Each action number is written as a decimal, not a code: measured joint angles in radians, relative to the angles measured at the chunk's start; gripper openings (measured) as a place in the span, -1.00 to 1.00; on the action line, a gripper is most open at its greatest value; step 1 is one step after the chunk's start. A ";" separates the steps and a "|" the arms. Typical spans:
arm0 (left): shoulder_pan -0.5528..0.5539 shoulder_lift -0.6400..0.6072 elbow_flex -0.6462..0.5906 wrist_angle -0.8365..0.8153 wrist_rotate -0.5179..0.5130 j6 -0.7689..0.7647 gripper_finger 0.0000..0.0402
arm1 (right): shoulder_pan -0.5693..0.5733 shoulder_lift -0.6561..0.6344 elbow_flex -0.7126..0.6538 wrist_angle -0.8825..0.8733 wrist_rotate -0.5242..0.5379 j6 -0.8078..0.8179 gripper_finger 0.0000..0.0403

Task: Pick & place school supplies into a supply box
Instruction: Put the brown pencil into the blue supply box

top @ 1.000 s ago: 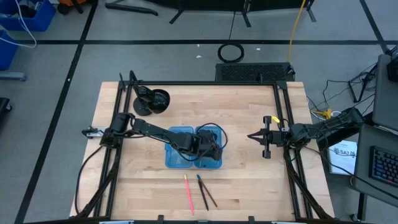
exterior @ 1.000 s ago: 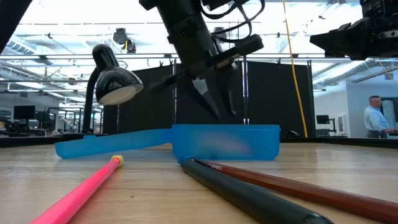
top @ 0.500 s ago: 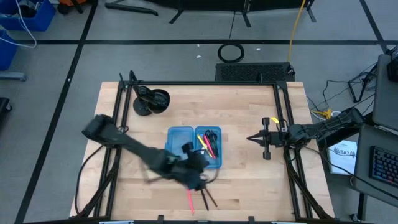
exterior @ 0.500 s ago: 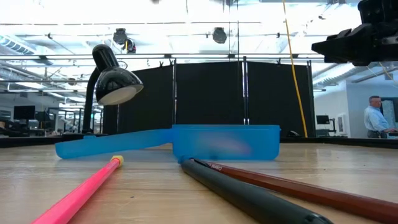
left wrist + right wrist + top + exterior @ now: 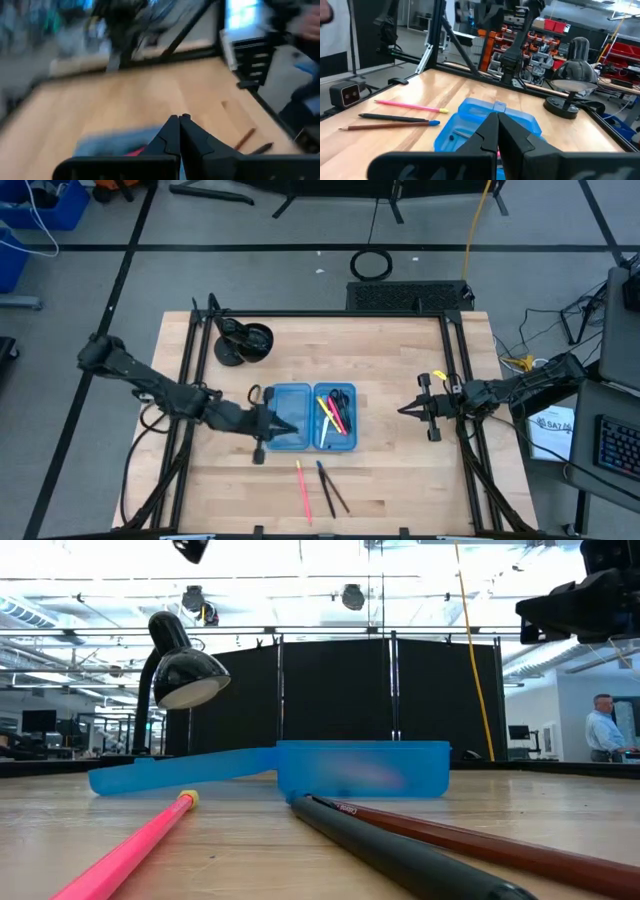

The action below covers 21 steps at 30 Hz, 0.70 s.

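On pencil, faint illegible print.

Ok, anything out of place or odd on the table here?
Nothing looks damaged or spilled. Three supplies, a pink pencil, a blue-tipped pen and a brown pencil, lie on the table, outside the open supply box.

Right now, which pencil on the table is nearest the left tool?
The pink pencil. It lies leftmost of the three loose ones, closest to the left tool; the dark two sit farther right.
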 joint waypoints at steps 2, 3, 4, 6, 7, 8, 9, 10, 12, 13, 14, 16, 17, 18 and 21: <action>0.023 -0.014 -0.085 0.105 0.052 0.130 -0.99 | 0.000 0.000 0.000 0.001 0.000 -0.003 -1.00; 0.041 -0.015 -0.114 0.110 0.058 0.156 -0.99 | 0.000 0.000 0.000 0.003 0.000 -0.004 -1.00; 0.061 -0.014 -0.136 0.114 0.060 0.163 -0.99 | 0.000 0.000 0.000 0.005 0.000 -0.004 -1.00; 0.096 -0.015 -0.184 0.155 0.056 0.169 -0.99 | 0.000 0.000 0.000 0.004 0.000 -0.005 -1.00; 0.108 -0.015 -0.209 0.194 0.054 0.177 -0.99 | 0.000 0.000 0.000 0.002 0.000 -0.005 -1.00; 0.115 -0.015 -0.230 0.228 0.055 0.185 -0.99 | 0.000 0.001 0.000 -0.001 0.001 -0.005 -1.00; 0.120 -0.017 -0.250 0.251 0.057 0.186 -0.99 | 0.000 0.001 0.000 -0.001 0.002 -0.005 -1.00; 0.121 -0.025 -0.269 0.263 0.060 0.185 -0.99 | 0.000 0.001 0.000 0.000 0.002 -0.003 -1.00; 0.116 -0.056 -0.308 0.271 0.060 0.164 -0.99 | 0.000 0.001 0.000 0.000 0.002 0.017 -1.00; 0.109 -0.077 -0.331 0.281 0.059 0.154 -0.99 | 0.000 0.001 0.000 0.000 0.003 0.024 -1.00; 0.098 -0.102 -0.361 0.295 0.057 0.147 -0.99 | 0.000 0.001 0.000 0.000 0.003 0.028 -1.00; 0.074 -0.155 -0.434 0.355 0.056 0.147 -0.99 | 0.000 0.001 0.000 0.000 0.004 0.040 -1.00; 0.065 -0.188 -0.476 0.399 0.054 0.153 -0.99 | 0.000 0.001 0.000 0.000 0.005 0.045 -1.00; 0.059 -0.221 -0.515 0.441 0.045 0.157 -0.99 | 0.000 0.001 0.000 0.000 0.004 0.050 -1.00; 0.065 -0.326 -0.621 0.551 0.017 0.147 -0.99 | 0.000 0.001 0.000 0.002 0.005 0.071 -1.00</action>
